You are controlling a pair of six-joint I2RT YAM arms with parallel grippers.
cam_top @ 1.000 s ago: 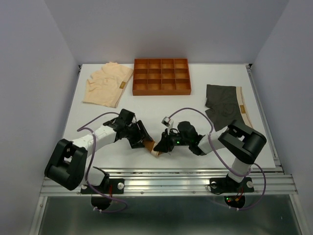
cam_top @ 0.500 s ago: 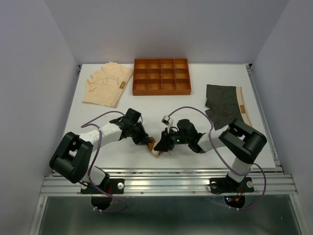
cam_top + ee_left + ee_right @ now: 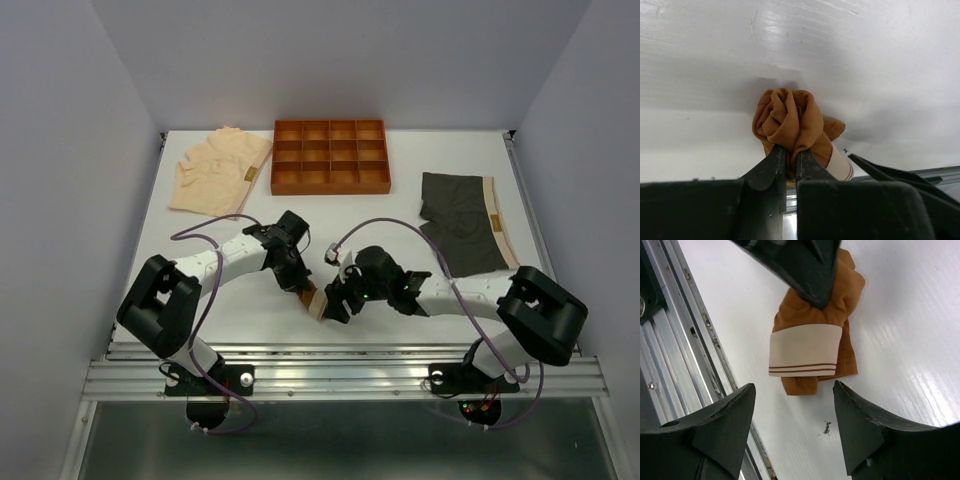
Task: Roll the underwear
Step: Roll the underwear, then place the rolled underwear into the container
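Along the near edge, well on the near side of the tray (image 3: pixel 330 187), a metal rail (image 3: pixel 340 352) is running across the width of the white surface (image 3: pixel 250 330). Just beyond the rail, roughly in line with the tray's left half, the rust-brown underwear (image 3: pixel 316 301) is lying as a tight little roll. Its cream waistband (image 3: pixel 805 350) is wrapping around the end that is pointing away from the tray.

The left fingers (image 3: pixel 303 289) are reaching in from the tray's side of the roll and are pinching a fold of its bunched brown end, standing almost together with only fabric between them. The right fingers (image 3: pixel 334 300) are hovering at the roll's right, standing well apart and gripping nothing. In the right wrist view the waistband end is lying between and beyond the tips, touching neither.

Farther back, to the right of the tray and a little nearer than it, the dark grey underwear (image 3: pixel 458 222) is lying flat, its pale waistband facing away from the tray. Just beside the tray's left wall, the peach underwear (image 3: pixel 218 175) is lying flat. Whether it is touching the tray cannot be told.
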